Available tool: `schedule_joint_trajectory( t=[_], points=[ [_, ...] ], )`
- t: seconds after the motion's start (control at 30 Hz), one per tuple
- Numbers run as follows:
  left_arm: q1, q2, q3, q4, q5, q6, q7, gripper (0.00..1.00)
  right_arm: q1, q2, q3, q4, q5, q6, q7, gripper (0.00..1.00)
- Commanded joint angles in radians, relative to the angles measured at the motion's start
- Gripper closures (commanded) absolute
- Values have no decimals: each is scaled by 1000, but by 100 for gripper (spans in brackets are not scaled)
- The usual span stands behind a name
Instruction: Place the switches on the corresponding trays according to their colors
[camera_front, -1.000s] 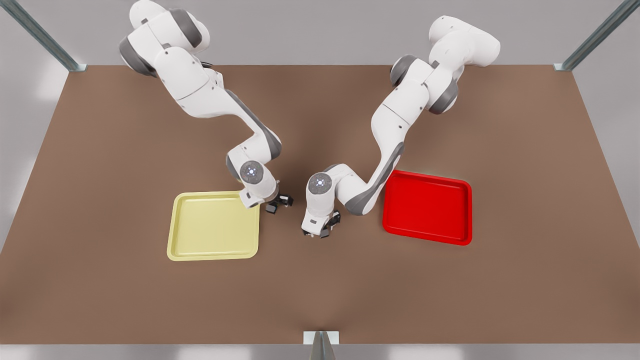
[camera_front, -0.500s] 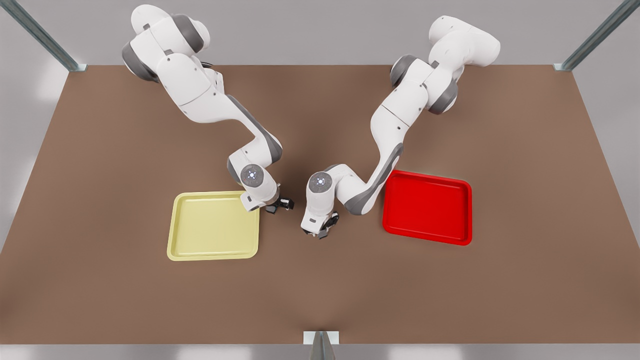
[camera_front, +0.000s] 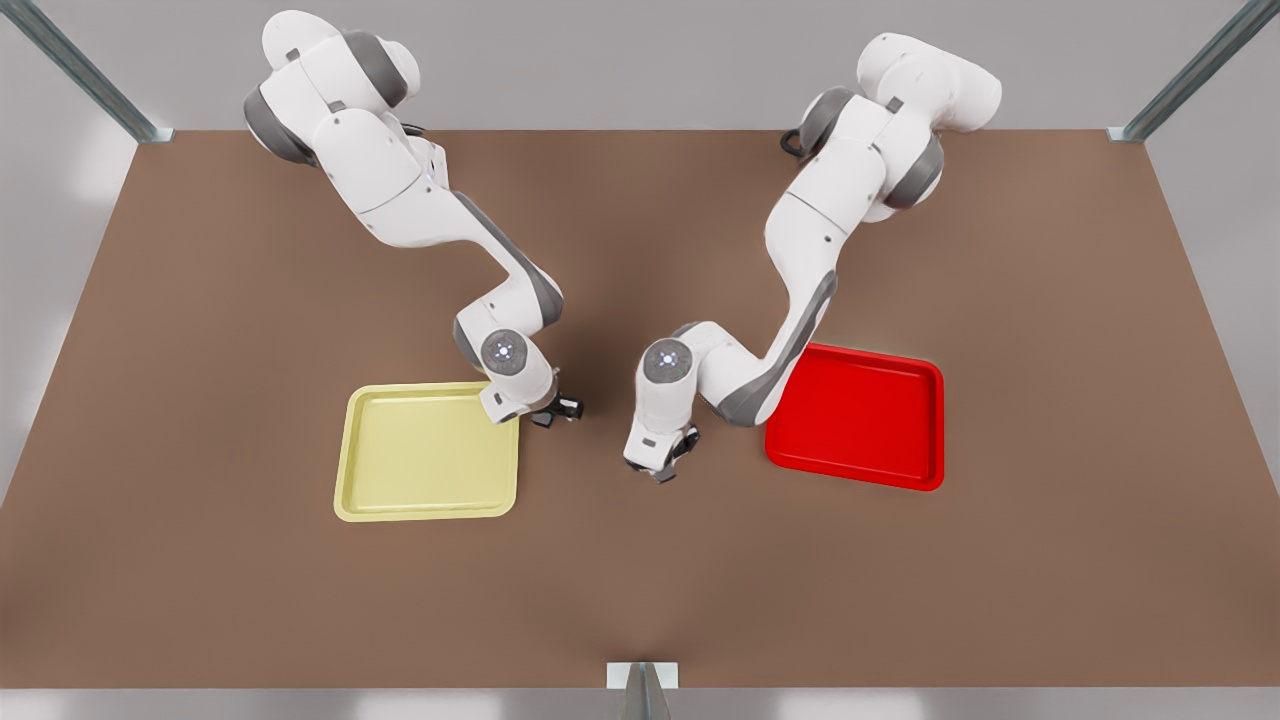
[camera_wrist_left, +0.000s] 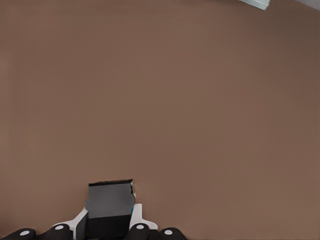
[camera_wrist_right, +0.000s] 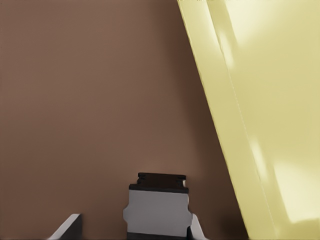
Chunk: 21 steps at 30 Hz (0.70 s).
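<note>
switch (camera_wrist_right: 158, 210) cap colour hidden | yellow tray (camera_wrist_right: 260, 115) cropped (far side)

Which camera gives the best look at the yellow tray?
The front view: the whole yellow tray lies in sight, all four rims, beside the right gripper. The right wrist view catches just one rim and part of the floor, seen aslant. The left wrist view looks at brown table.

- We see 2 trays on the brown table (camera_front: 250, 300): yellow tray (camera_front: 428, 452), red tray (camera_front: 856, 417).
- Between them, 2 grippers (camera_front: 556, 410) (camera_front: 666, 462) hang low, apart.
</note>
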Motion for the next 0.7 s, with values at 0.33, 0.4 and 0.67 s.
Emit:
schedule_joint_trajectory(
  t=[0.33, 0.4, 0.67],
  points=[
    [305, -361, 9, -512, 19, -4, 533, 49, -3, -2, 1, 6, -1, -5, -2, 55],
    [352, -439, 9, -617, 16, -1, 604, 49, -6, -5, 1, 6, 0, -8, 0, 54],
    [394, -562, 63, -884, 10, 82, 733, 0, -204, -158, 7, 146, 94, -370, -350, 48]
  ],
)
